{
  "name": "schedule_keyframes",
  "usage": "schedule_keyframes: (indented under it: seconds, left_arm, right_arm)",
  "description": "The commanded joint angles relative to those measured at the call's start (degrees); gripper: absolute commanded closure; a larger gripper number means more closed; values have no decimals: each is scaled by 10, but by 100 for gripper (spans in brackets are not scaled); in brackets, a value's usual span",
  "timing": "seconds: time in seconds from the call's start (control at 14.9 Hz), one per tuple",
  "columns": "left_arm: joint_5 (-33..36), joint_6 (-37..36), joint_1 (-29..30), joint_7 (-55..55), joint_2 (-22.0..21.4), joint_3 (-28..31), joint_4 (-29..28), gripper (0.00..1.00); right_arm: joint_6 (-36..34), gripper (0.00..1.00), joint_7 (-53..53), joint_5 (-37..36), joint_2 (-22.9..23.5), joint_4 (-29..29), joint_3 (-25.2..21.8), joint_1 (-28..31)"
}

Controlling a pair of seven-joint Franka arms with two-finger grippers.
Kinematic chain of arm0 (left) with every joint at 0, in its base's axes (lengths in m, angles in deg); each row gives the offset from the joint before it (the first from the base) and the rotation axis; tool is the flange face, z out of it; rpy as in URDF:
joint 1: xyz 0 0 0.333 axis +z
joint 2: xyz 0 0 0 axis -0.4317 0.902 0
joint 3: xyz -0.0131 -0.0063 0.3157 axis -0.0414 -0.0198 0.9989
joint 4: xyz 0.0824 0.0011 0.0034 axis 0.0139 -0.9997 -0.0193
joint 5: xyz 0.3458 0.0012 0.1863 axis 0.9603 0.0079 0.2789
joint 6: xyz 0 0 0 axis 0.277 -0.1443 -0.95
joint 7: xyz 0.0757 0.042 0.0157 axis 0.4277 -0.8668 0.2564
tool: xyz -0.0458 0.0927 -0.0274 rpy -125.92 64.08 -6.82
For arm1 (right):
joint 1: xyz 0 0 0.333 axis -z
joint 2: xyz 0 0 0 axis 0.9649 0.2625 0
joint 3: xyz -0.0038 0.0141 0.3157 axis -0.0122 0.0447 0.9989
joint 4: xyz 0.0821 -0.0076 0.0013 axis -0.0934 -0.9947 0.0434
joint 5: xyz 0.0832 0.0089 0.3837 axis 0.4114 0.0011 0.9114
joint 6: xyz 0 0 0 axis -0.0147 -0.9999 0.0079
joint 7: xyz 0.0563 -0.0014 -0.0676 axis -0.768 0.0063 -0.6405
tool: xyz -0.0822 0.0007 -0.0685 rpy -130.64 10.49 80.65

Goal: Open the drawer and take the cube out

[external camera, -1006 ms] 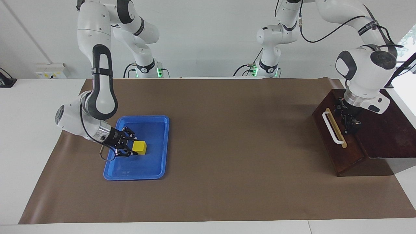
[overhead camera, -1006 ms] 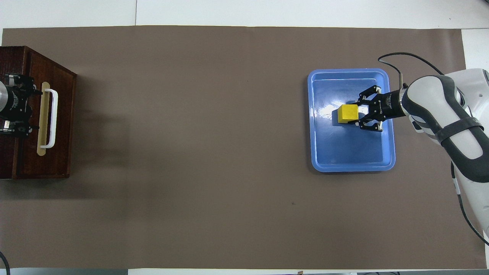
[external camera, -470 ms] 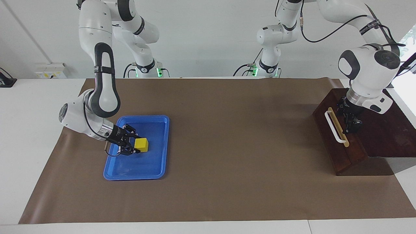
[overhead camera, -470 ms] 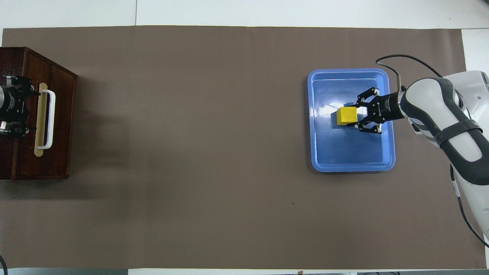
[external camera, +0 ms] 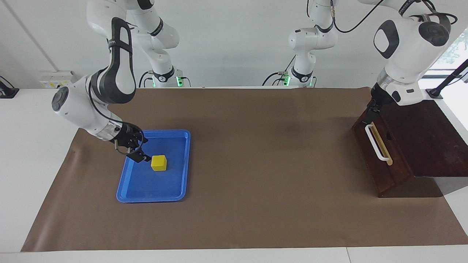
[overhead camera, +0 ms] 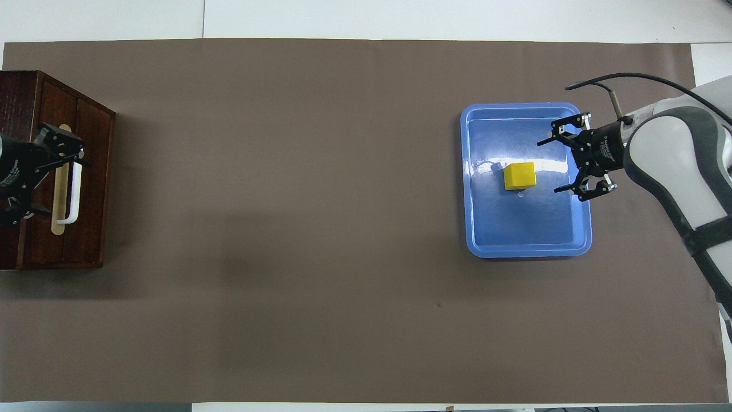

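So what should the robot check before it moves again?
1. Yellow cube out of the drawer and resting in the blue tray: ok.
2. Right gripper open and clear of the cube: ok.
3. Cube sitting flat, not leaning on the tray's rim: ok.
4. Drawer pushed in: ok, no pale inside shows.
5. Left gripper up above the drawer's white handle, not gripping it: ok.
6. Brown mat between tray and drawer free of other things: ok.
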Motion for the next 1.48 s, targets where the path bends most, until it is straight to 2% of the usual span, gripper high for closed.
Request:
schedule_keyframes:
  seconds: [0.0,0.27,0.4,0.54,0.74,0.94,1.07,1.41]
  left_arm:
    - [-10,-45,-24,-125,-18,8,-1,0]
    - [-38,-68,-26,-265,-7,-3,13,0]
    - [-40,-93,-14,-304,-7,-24,19,0]
    - [-37,-102,-11,-327,1,-29,35,0]
    - [-36,-112,-11,-336,21,-29,55,0]
    - [-30,-120,-11,-362,17,-33,56,0]
    - [-33,-125,-11,-400,18,-28,75,0]
    - [-33,-105,-11,-401,19,-27,76,0]
  right_arm:
    - [-54,0,-81,-76,-52,20,2,-4]
    - [-105,0,-201,-142,-122,22,4,-6]
    - [-130,0,-259,-183,-153,22,25,-6]
    - [-150,0,-321,-201,-171,22,30,-5]
    - [-169,0,-501,-203,-180,14,30,-3]
    - [-126,0,-531,-216,-195,-28,30,4]
    - [-138,0,-538,-250,-188,-16,30,4]
    - [-153,0,-540,-248,-181,-2,30,2]
